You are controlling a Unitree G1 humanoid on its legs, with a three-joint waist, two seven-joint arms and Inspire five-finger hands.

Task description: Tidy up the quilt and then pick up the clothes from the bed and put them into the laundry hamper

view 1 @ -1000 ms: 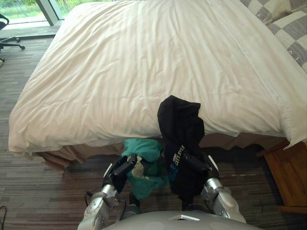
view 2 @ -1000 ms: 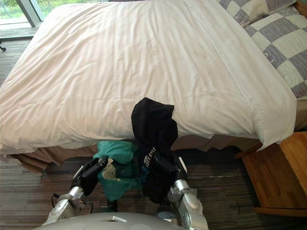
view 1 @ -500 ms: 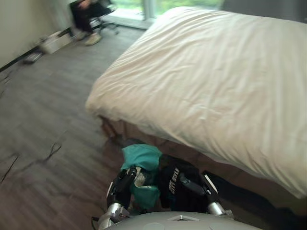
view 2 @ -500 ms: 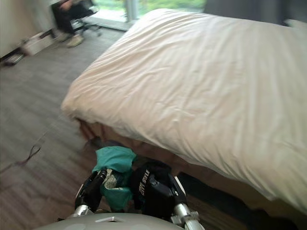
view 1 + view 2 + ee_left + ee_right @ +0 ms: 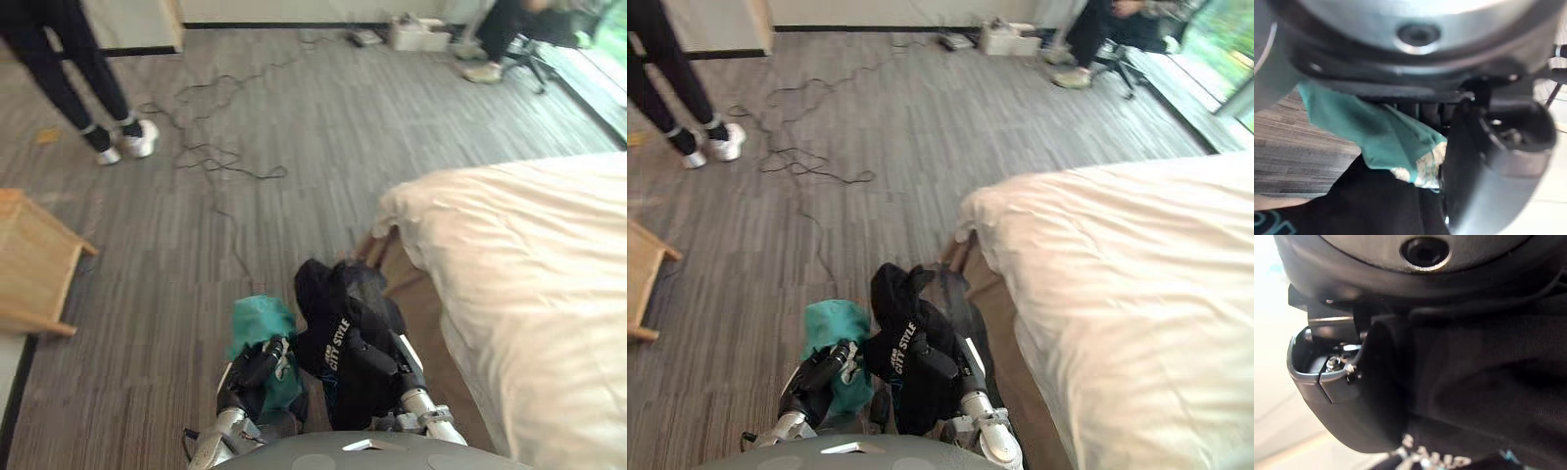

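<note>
My left hand [image 5: 255,364] is shut on a bunched teal garment [image 5: 261,324], held low in front of me over the floor. The teal cloth [image 5: 1376,134] also shows in the left wrist view, pinched under the hand [image 5: 1498,147]. Beside it, my right hand [image 5: 380,358] is shut on a black garment with white lettering [image 5: 336,318], which drapes over the hand. In the right wrist view the black cloth [image 5: 1484,382] lies against the hand [image 5: 1352,396]. The white quilt [image 5: 529,274] lies spread on the bed to my right.
A person's dark-trousered legs in white shoes [image 5: 73,78] stand at the far left. Loose cables [image 5: 211,147] trail over the wooden floor. A light wooden piece of furniture [image 5: 29,264] stands at the left. Another person sits on a chair [image 5: 509,29] at the far right.
The whole view has swung left, so the bed now lies at the right and open floor is ahead. Both hands still hold their garments, with the black one now clear of the bed.
</note>
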